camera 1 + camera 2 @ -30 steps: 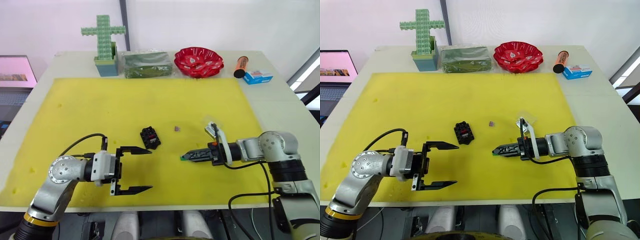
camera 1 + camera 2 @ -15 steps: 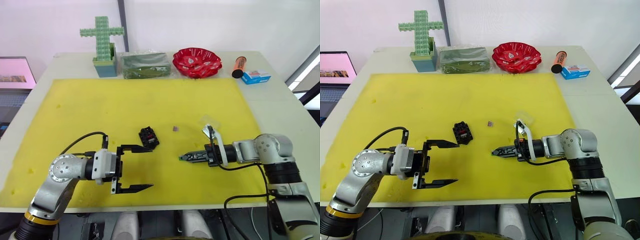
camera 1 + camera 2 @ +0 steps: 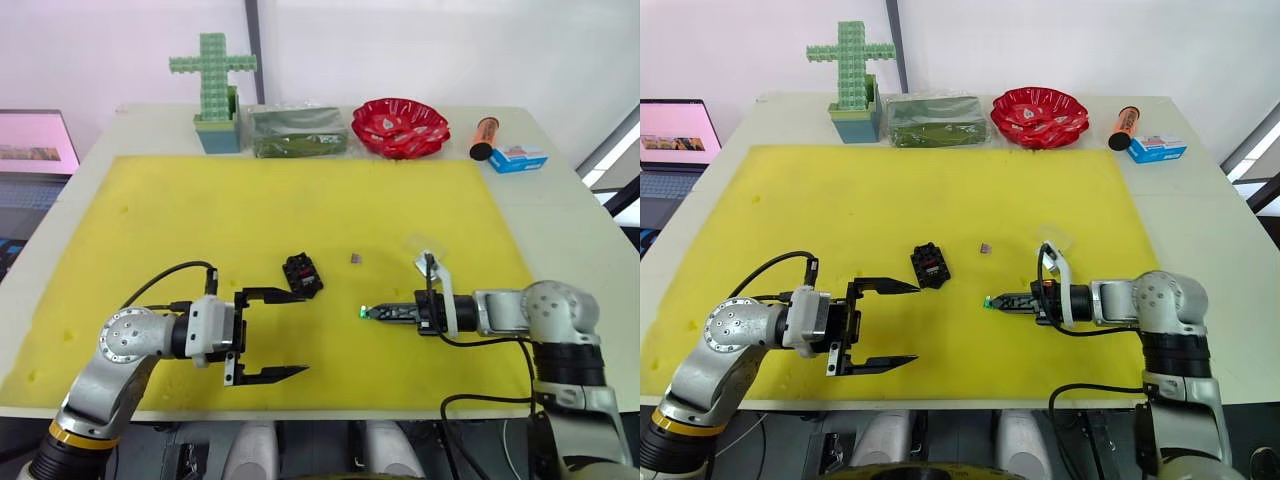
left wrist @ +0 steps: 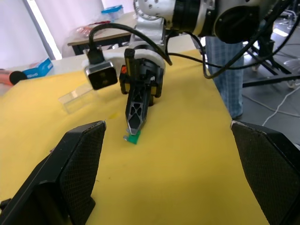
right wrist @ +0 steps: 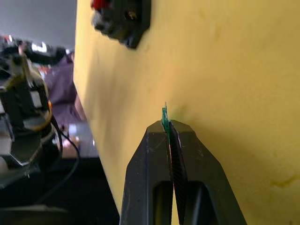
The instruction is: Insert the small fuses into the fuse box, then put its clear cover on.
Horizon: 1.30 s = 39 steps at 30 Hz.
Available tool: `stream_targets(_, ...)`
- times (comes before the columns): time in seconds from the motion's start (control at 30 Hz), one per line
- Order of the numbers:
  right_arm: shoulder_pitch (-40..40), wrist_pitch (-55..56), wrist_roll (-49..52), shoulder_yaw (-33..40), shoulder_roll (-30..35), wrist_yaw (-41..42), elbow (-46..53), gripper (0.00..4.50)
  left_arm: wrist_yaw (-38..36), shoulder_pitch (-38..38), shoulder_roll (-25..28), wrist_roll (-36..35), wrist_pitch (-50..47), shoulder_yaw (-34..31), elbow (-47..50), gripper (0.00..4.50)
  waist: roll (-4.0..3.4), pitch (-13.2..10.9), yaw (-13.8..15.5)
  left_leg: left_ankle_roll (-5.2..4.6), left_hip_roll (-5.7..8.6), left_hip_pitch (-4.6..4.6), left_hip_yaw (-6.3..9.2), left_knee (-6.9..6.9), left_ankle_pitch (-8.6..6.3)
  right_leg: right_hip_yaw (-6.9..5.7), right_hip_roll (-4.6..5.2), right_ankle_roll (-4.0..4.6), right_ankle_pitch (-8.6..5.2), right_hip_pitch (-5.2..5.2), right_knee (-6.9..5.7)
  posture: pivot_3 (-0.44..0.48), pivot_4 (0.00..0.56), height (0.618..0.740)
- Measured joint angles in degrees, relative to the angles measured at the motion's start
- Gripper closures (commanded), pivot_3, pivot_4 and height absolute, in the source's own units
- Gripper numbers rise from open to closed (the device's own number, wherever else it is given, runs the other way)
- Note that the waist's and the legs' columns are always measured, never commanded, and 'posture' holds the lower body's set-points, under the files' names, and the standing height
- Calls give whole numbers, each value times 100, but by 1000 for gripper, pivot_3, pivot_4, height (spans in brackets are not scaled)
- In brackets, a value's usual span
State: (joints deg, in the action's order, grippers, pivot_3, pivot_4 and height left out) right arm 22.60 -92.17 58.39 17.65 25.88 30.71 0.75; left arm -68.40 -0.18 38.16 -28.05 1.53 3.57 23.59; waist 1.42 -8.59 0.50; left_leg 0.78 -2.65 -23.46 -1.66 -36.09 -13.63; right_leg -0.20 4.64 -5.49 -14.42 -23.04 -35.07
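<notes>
On the yellow mat (image 3: 300, 200) covering the counter (image 3: 560, 215), no writing is legible, the fuse box (image 3: 301, 273) sits mid-mat, the right hand (image 3: 368, 313), pinching the green fuse (image 3: 362, 313), has shifted slightly nearer, and the left hand (image 3: 290, 335) stays spread open.

Bare yellow mat (image 3: 250, 215) between fuse box (image 3: 301, 273) and back row. Purplish-brown fuse (image 3: 355, 258) lies right of box. Clear cover (image 3: 424, 245) sits beside right gripper (image 3: 366, 313); left gripper (image 3: 290, 334) near box.
</notes>
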Motion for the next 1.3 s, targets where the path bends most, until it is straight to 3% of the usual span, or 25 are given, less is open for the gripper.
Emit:
stream_targets(0.13,-600,219,1471,1410,-1309,-2419,998,4471,2,201,13,-9,3,-38,10,0,-5,-1,18,0,-7,-3,1,8,0,0,-6,0,0,-9,-6,0,150,740)
stream_targets(0.27,-2009,2315,4266,667,-1521,-5875,2006,4471,1,284,21,-19,9,-104,22,0,-27,-11,-5,0,-7,-5,-4,8,0,6,0,4,-3,-8,-2,0,150,740)
stream_targets(0.33,-2374,3209,5030,155,-1461,-6864,2528,4471,-10,298,19,-21,9,-105,24,0,-24,-10,-45,0,-8,-4,-4,5,0,8,-1,4,-3,-7,-1,0,150,740)
stream_targets(0.4,-2547,3816,5245,-185,-1456,-7353,2901,4471,-18,296,15,-21,10,-104,24,0,-25,-9,-116,0,-10,-2,-1,6,0,9,-4,5,-4,-7,-1,0,150,740)
stream_targets(0.63,-2825,5112,5325,-795,-1161,-8152,3374,4471,-31,280,12,-21,16,-104,21,0,-28,-10,-125,0,-13,-2,-1,9,0,10,-3,13,-9,-8,0,0,150,740)
stream_targets(1.13,-2955,5737,5358,-1314,-729,-8850,3506,4471,12,388,-14,-19,22,-101,44,0,-28,-10,-116,0,-27,-2,11,11,0,16,10,23,-14,-13,1,0,150,740)
stream_targets(1.3,-2849,5887,5382,-1363,-827,-9064,3530,3148,25,388,-16,-17,22,-99,119,0,-28,-10,-119,0,-27,-2,10,12,0,17,13,24,-15,-14,2,0,150,740)
